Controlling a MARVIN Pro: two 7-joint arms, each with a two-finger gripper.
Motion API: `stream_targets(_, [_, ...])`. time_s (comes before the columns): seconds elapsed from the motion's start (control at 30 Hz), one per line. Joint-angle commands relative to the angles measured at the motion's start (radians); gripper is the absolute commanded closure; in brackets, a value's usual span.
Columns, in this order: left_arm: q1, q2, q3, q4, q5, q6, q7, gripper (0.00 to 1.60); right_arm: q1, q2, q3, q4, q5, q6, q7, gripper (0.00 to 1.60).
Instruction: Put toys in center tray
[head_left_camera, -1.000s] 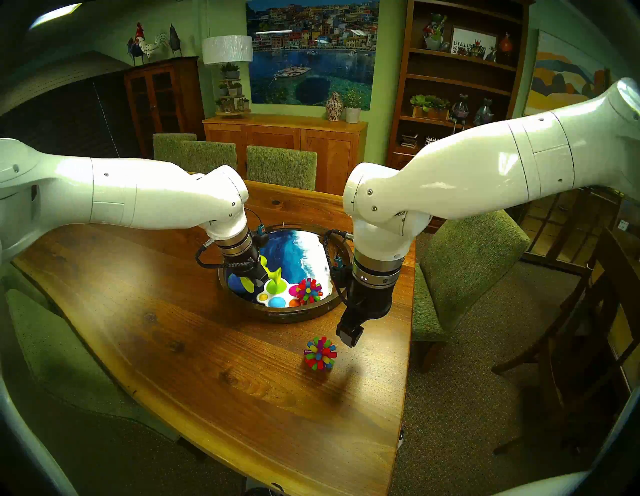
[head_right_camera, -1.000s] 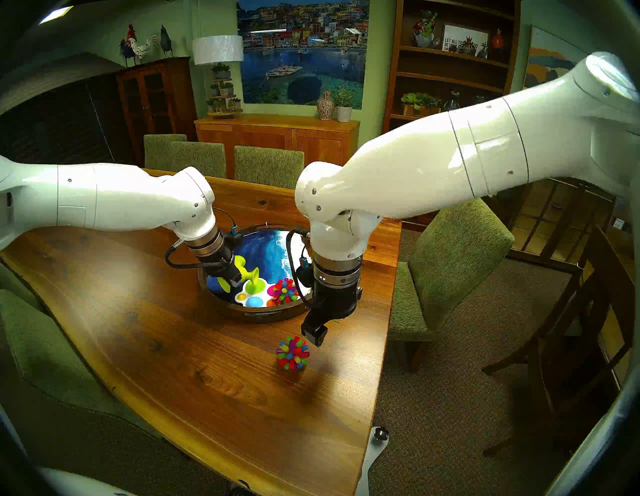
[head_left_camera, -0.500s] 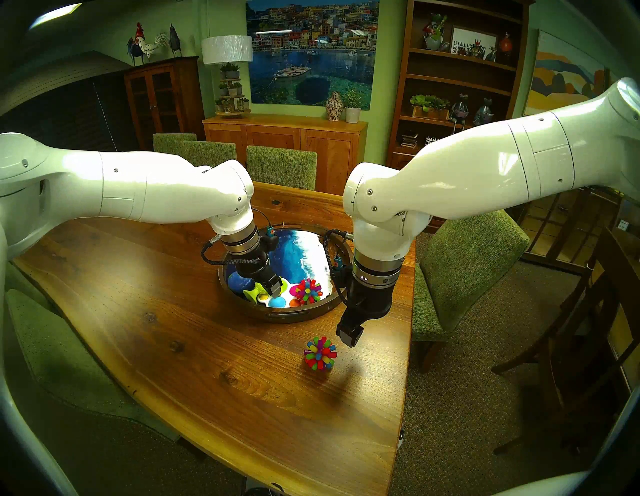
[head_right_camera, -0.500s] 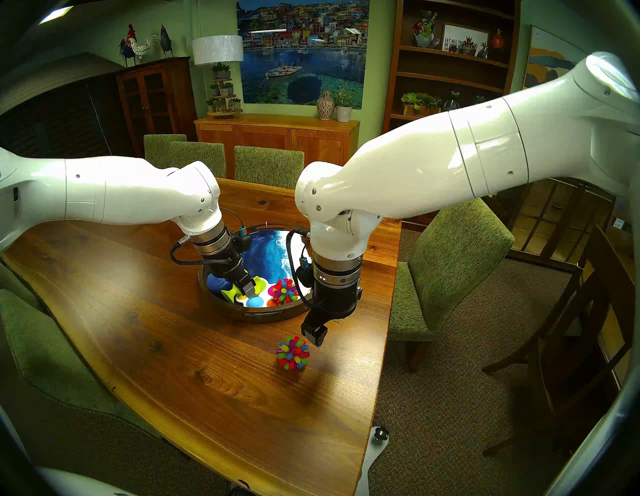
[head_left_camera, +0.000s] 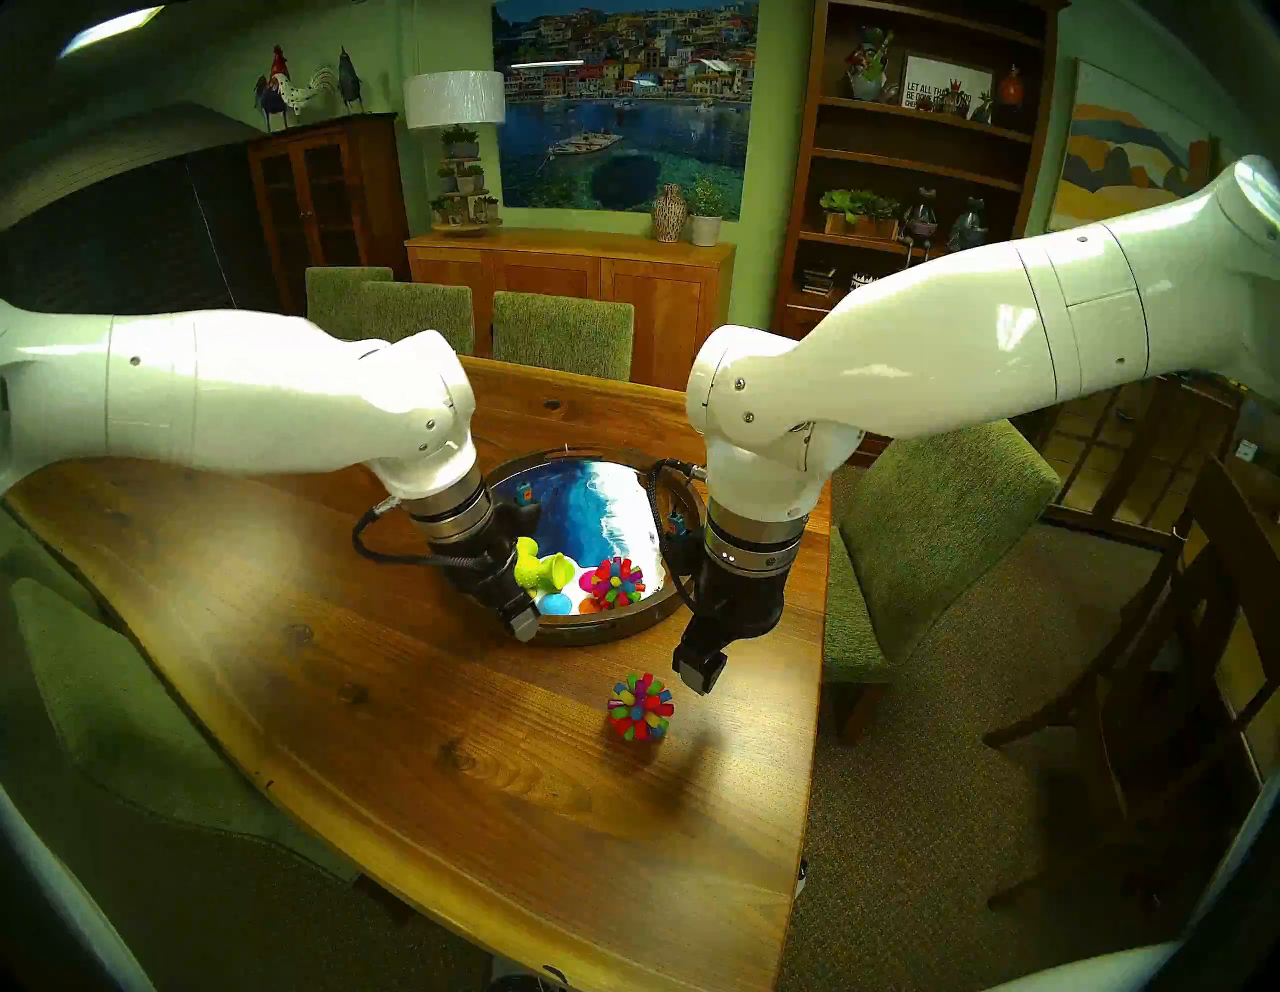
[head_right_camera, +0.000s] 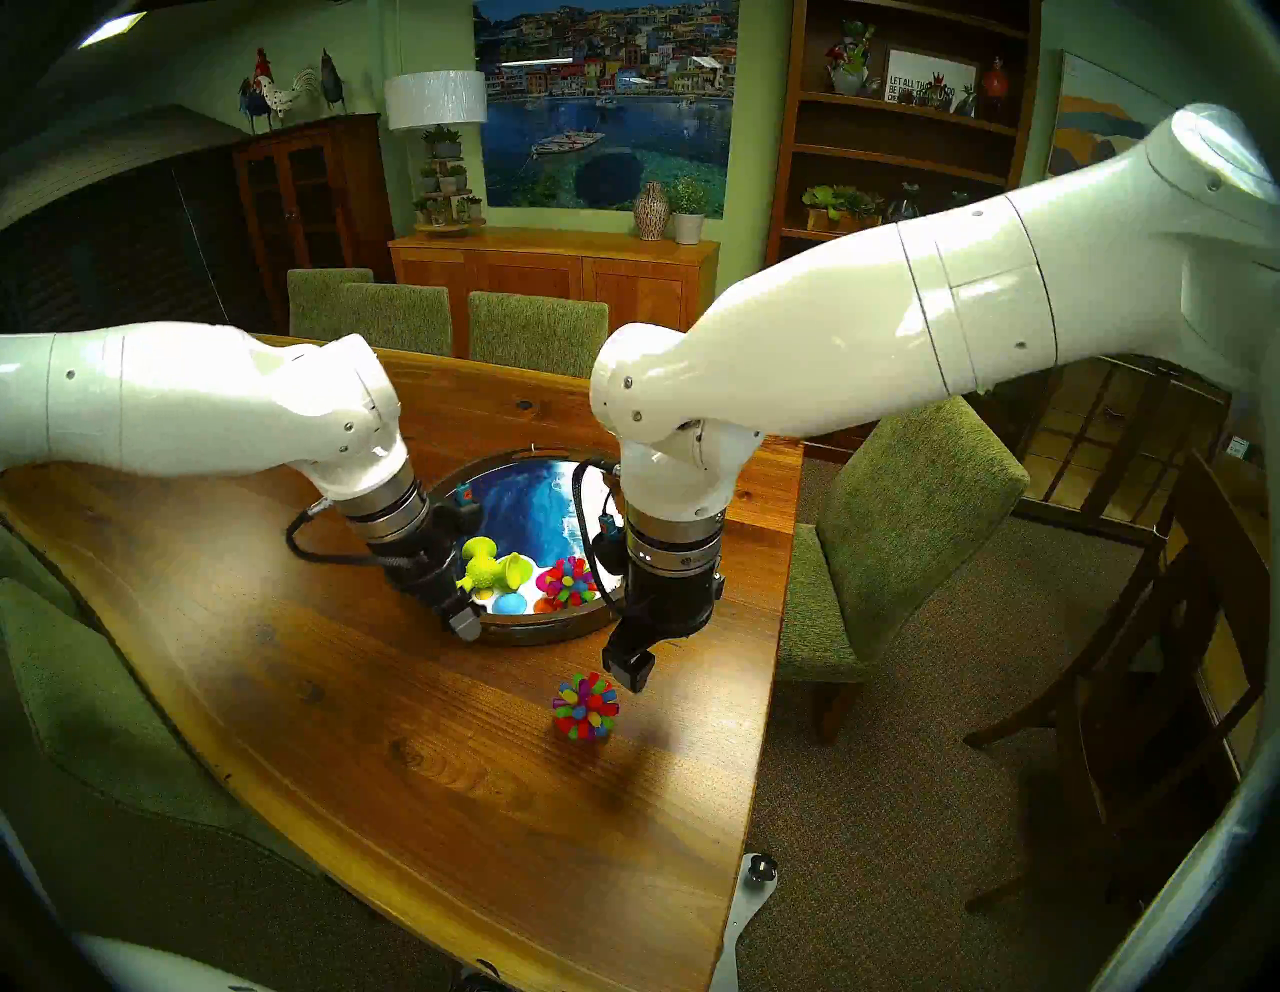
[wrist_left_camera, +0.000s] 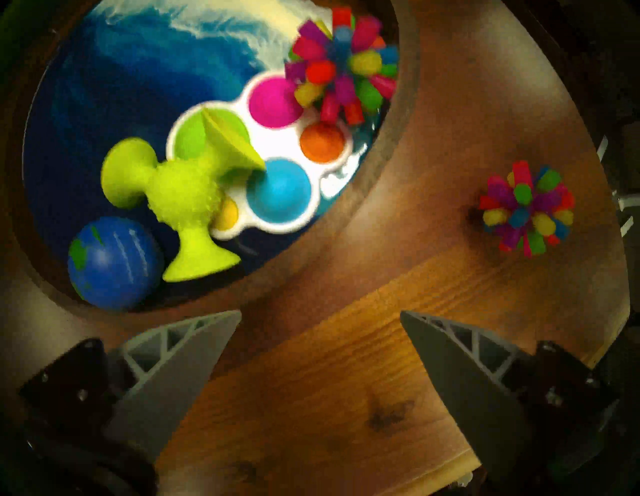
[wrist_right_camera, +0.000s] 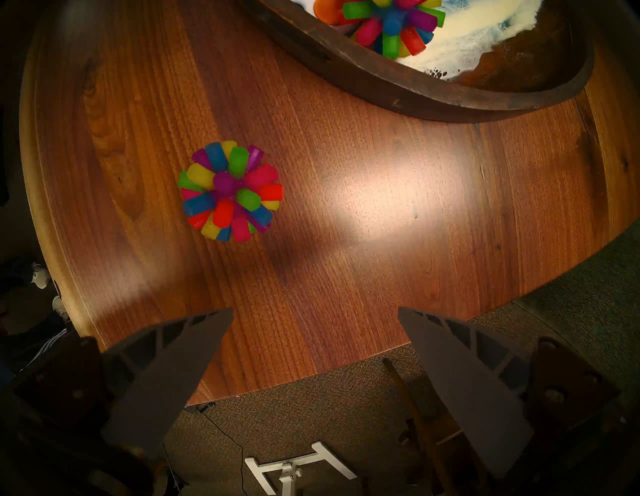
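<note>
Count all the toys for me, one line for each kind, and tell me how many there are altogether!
Multicoloured spiky balls: 2, one in the round wooden-rimmed tray at, one on the wooden table at
Blue-green globe ball: 1
Lime-green three-cupped suction toy: 1
White board with coloured domes: 1
Total: 5 toys

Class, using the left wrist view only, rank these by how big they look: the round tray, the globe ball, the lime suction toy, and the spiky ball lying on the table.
1. Round tray
2. Lime suction toy
3. Globe ball and spiky ball on the table: they look alike, so unranked.
</note>
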Motion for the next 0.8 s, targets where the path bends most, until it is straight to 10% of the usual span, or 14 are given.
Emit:
stream_targets(0.0, [-0.109, 0.114, 0.071, -0.109, 0.042, -0.002, 0.003, 0.0, 0.016, 0.001, 0.012, 0.003, -0.001, -0.001, 0.0, 0.0])
stream_targets(0.77, [-0.292, 0.408, 0.148, -0.254, 0.207, -0.002, -0.016, 0.0, 0.021, 0.001, 0.015, -0.002, -0.005, -0.001, -0.002, 0.0])
